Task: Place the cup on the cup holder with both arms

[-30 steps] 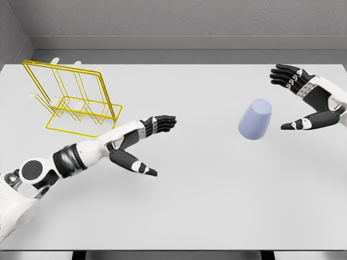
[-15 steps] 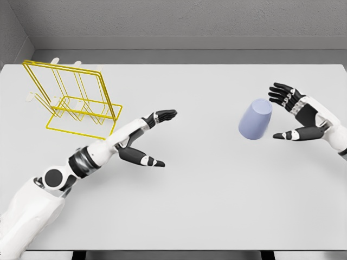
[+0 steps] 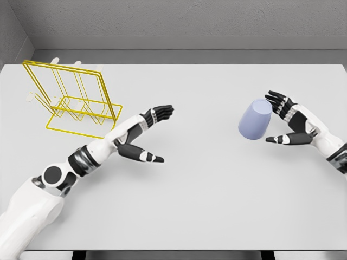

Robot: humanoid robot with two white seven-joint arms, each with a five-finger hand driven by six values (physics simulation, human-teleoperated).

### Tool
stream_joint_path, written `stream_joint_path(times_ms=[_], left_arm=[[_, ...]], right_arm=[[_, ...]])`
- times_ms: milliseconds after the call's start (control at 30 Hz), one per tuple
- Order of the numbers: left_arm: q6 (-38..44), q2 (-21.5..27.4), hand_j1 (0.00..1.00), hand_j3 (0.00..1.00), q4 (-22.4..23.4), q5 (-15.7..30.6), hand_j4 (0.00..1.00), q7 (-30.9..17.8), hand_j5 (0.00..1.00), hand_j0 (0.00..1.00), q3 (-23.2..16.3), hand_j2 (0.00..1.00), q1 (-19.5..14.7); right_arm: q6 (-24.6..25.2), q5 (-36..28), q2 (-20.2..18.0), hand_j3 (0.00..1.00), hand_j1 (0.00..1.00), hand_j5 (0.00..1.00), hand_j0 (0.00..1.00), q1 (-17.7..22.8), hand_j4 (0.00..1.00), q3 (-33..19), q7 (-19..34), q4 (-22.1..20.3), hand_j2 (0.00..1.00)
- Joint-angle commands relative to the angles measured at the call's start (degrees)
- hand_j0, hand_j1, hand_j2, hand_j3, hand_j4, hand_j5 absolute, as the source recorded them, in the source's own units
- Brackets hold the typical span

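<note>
A pale blue cup (image 3: 255, 119) stands upside down on the white table (image 3: 206, 195), right of centre. My right hand (image 3: 277, 120) is open just to the cup's right, fingers near its top and thumb near its base, apart from it. A yellow wire cup holder (image 3: 69, 101) stands at the back left. My left hand (image 3: 154, 132) is open over the middle of the table, between the holder and the cup, holding nothing.
A grey wall runs behind the table's far edge. The holder has white pegs (image 3: 54, 60) sticking up at its back. The table's front edge lies near the bottom of the view.
My right hand has come down and left, from well away to right beside the cup. My left forearm has swung and extended slightly toward the centre. The cup has not moved.
</note>
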Motion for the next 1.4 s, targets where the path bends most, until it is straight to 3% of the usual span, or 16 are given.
stream_joint_path(times_ms=[0, 200, 267, 567, 633, 667, 1067, 1367], left_arm=[[1.82, 0.98, 1.0, 1.0, -1.61, 3.06, 1.0, -0.05, 1.0, 1.0, -0.16, 1.0, 0.0], [5.69, 0.9, 1.0, 1.0, -1.7, 2.89, 1.0, 0.3, 1.0, 1.0, -0.25, 1.0, 0.0], [6.39, 1.16, 1.0, 1.0, -1.61, 2.01, 1.0, 0.39, 1.0, 1.0, -1.83, 1.0, -0.18], [9.64, 2.92, 1.0, 1.0, -1.79, 1.48, 1.0, 0.13, 1.0, 1.0, -1.92, 1.0, -0.26], [9.56, 2.92, 1.0, 1.0, -2.14, -3.26, 1.0, 0.39, 1.0, 1.0, -1.83, 1.0, -0.44], [9.47, 3.01, 1.0, 1.0, -2.23, -3.53, 1.0, 0.39, 1.0, 1.0, -1.83, 1.0, -0.44], [8.77, 2.3, 1.0, 1.0, -1.7, -3.18, 1.0, 0.57, 1.0, 1.0, -1.39, 1.0, -0.62], [3.67, 2.13, 1.0, 1.0, -1.61, -3.09, 1.0, 2.33, 1.0, 1.0, -1.39, 1.0, -0.09]], right_arm=[[0.04, 0.15, 0.87, 1.0, 1.0, 1.0, 1.0, -0.09, 1.0, -0.1, 0.0, 1.75, 1.0], [0.21, 2.08, 2.89, 1.0, 1.0, 1.0, 1.0, -0.7, 1.0, -1.59, 0.0, 4.48, 1.0], [0.21, 2.08, 3.06, 1.0, 1.0, 1.0, 1.0, -0.7, 1.0, -1.68, 0.0, 4.48, 1.0], [0.39, 3.84, 5.44, 1.0, 1.0, 1.0, 1.0, -1.93, 1.0, -1.68, 0.0, 5.62, 1.0], [0.48, 3.93, 6.14, 1.0, 1.0, 1.0, 1.0, -1.93, 1.0, -1.68, 0.0, 5.62, 1.0], [0.48, 4.1, 6.14, 1.0, 1.0, 1.0, 1.0, -1.93, 1.0, -1.68, 0.0, 5.62, 1.0], [0.74, 5.16, 8.6, 1.0, 1.0, 1.0, 1.0, -3.52, 1.0, -1.42, 0.0, 7.99, 1.0], [0.83, 5.16, 9.39, 0.98, 0.98, 0.98, 0.98, -4.04, 0.98, -1.33, 0.0, 8.69, 0.98]])
